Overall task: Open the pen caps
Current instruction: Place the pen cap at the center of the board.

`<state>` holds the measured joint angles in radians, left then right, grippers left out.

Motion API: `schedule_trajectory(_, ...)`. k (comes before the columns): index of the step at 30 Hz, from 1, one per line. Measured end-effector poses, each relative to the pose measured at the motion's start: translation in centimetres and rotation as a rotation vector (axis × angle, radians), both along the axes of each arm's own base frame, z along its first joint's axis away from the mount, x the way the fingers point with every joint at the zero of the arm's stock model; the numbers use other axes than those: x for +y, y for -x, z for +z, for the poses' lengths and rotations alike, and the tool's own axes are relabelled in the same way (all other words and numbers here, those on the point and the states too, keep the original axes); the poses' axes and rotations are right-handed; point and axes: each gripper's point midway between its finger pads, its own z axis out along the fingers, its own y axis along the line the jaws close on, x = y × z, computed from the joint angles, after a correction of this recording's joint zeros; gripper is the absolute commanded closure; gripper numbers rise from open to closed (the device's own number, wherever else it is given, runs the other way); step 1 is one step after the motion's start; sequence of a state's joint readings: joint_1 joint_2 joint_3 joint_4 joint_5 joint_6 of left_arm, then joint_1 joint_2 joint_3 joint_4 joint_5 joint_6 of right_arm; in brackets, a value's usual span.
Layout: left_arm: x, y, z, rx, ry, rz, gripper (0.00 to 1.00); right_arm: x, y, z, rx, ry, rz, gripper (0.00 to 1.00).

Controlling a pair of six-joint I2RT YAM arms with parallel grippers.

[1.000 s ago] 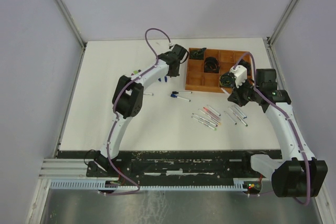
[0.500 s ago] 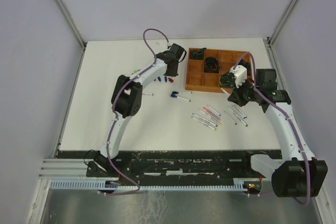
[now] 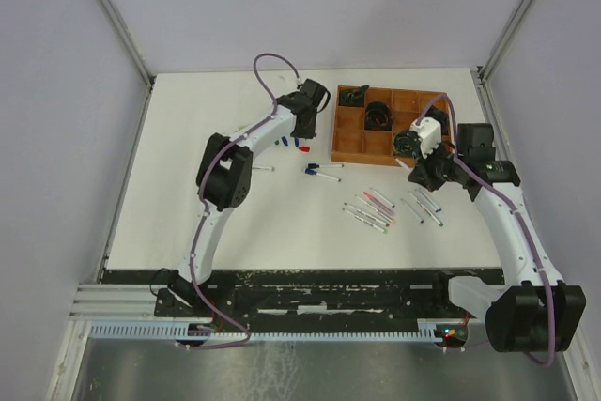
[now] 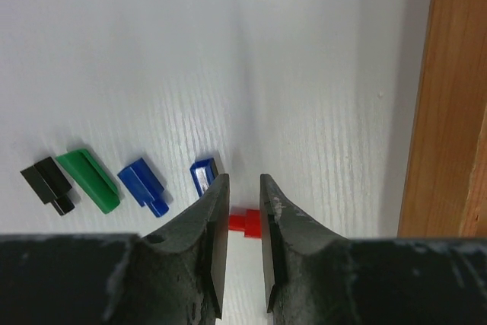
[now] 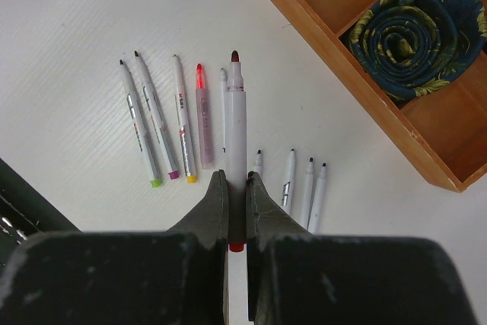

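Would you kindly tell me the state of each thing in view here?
Left fingers, slightly apart, holding nothing.
Held pen, uncapped.
Right fingers, shut on the held pen.
Red cap, off, lying loose.
Green cap, off, lying loose.
Loose pens, all but two uncapped, lying flat.
Fabric roll, coiled, in tray.

- A: How were the arms finished?
- B: White links and black joint housings were recorded on the left arm (image 3: 246, 135) and the right arm (image 3: 512, 223). A purple cable (image 3: 273, 55) was seen routed along each.
- A: And at the tips?
- B: Matt black, scuffed pale at the edges, was noted on the left gripper (image 4: 243, 188) and the right gripper (image 5: 236, 180). A small green light (image 3: 489, 168) was noted on the right arm.
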<state>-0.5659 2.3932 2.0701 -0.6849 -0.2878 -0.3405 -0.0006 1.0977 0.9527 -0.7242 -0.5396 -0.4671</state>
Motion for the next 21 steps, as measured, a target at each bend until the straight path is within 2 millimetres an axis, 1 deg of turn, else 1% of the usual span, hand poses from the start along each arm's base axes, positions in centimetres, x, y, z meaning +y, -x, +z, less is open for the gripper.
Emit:
schedule_trajectory(3,-0.1,1.0,0.2,0.01,0.027,-0.018,0.68,-0.6,-0.1,-0.7,0.022,0.028,-0.009,0.98)
schedule_trajectory(5,0.0,2.0,1.2,-0.001,0.064,-0.035,0.67,-1.6,-0.2,-1.8,0.073,0.056,-0.033,0.98)
schedule_trajectory(7,0.1,3.1,2.7,-0.032,0.107,-0.055,0.64,-3.3,-0.5,-2.9,0.138,0.08,-0.069,0.98)
schedule_trajectory(9,0.2,4.1,5.0,-0.095,0.163,-0.082,0.62,-5.0,-0.4,-3.9,0.207,0.093,-0.105,0.97)
schedule_trajectory(12,0.3,5.3,8.9,-0.224,0.254,-0.135,0.55,-7.4,0.0,-5.1,0.284,0.113,-0.143,0.95)
schedule_trajectory(15,0.6,6.5,11.2,-0.348,0.314,-0.183,0.4,-9.0,1.2,-6.0,0.327,0.161,-0.159,0.94)
schedule_trajectory(17,1.3,7.4,11.5,-0.403,0.331,-0.195,0.27,-9.5,1.9,-6.5,0.34,0.188,-0.162,0.93)
schedule_trajectory(18,1.7,7.8,11.4,-0.431,0.336,-0.195,0.24,-9.8,2.3,-6.9,0.35,0.2,-0.164,0.93)
schedule_trajectory(21,3.1,8.6,10.9,-0.498,0.326,-0.172,0.23,-10.6,2.9,-7.9,0.382,0.23,-0.184,0.93)
